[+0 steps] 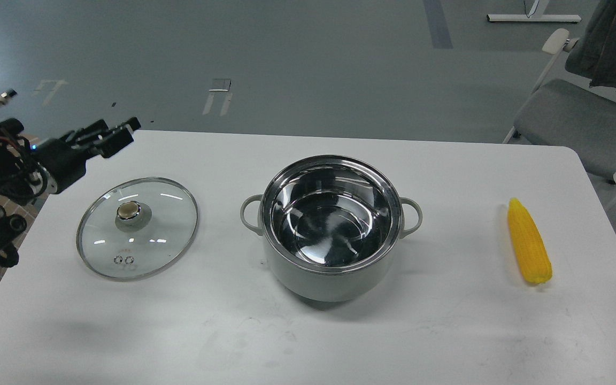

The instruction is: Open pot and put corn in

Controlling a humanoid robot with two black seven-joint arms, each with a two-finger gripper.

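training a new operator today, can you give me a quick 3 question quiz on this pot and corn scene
1. True or false: the glass lid sits on the pot.
2. Where does the corn cob lie?
A. inside the pot
B. on the white table, right of the pot
C. on the lid
3. Fill in: the only gripper in view is the ____ gripper, held above the table's far left corner, holding nothing.

Key
1. False: the lid lies flat on the table left of the pot, knob up, and the pot is open and empty.
2. B
3. left
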